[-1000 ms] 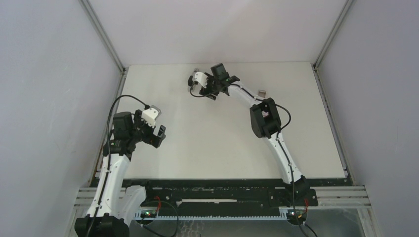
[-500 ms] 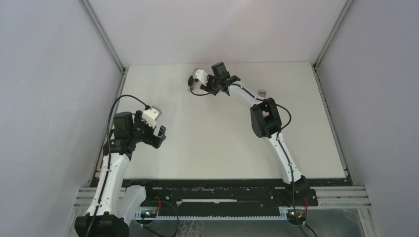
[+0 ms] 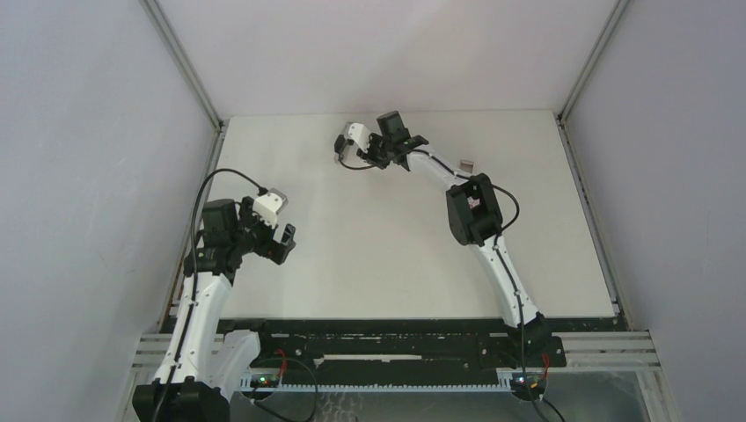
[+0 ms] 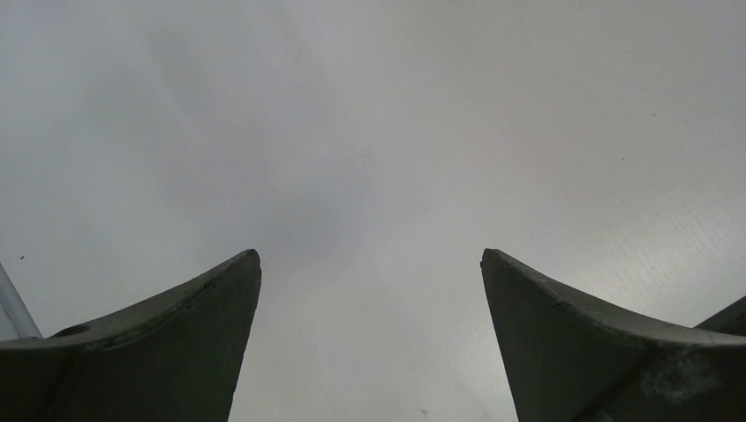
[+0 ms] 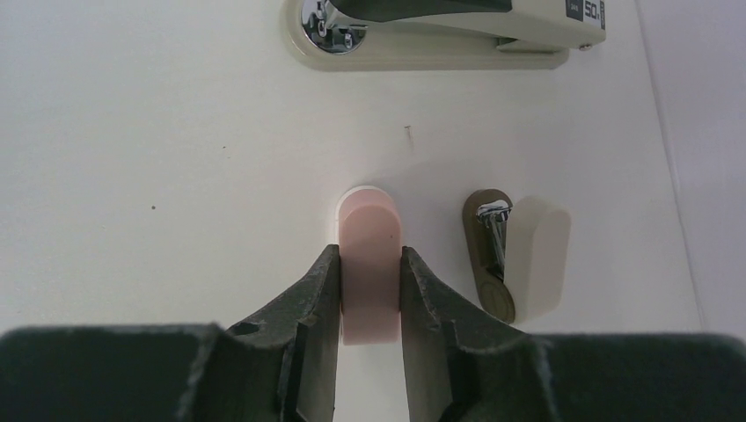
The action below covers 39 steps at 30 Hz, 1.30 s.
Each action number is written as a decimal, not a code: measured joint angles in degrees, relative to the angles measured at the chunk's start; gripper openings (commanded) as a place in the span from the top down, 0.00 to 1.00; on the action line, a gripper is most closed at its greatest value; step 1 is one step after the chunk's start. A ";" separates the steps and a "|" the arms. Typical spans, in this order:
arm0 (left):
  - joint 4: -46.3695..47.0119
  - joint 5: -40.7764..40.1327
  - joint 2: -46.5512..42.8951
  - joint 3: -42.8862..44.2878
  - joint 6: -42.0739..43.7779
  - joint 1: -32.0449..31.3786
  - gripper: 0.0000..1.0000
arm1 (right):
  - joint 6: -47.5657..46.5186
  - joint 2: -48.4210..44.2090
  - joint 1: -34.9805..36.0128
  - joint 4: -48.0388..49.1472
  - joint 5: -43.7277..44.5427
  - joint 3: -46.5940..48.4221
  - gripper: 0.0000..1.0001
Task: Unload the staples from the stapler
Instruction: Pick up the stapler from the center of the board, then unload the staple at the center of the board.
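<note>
One view, right wrist, shows right jaws pinching pink piece (image 5: 369,246); left jaws spread.

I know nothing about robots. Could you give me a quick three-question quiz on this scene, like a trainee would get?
1. In the right wrist view, which lies farther from the right gripper: the stapler or the grey clawed piece?
2. True or false: the left gripper holds the stapler.
3. What sits between the right gripper's fingers? A) the stapler B) a pink piece C) a coin

Key: 1 the stapler; 2 false, it is open and empty; 3 B.
</note>
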 measured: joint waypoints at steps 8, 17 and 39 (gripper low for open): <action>0.09 0.20 0.07 0.00 0.00 0.00 0.00 | 2.19 -3.74 0.48 -3.89 -0.20 -1.57 0.97; 1.46 2.60 3.48 0.33 -0.15 -0.02 0.00 | 6.27 -16.09 0.85 -13.03 -2.73 -7.85 1.00; 9.99 25.35 36.92 24.26 -18.08 -11.47 0.00 | 13.81 -52.52 2.23 -6.91 -17.40 -53.62 1.00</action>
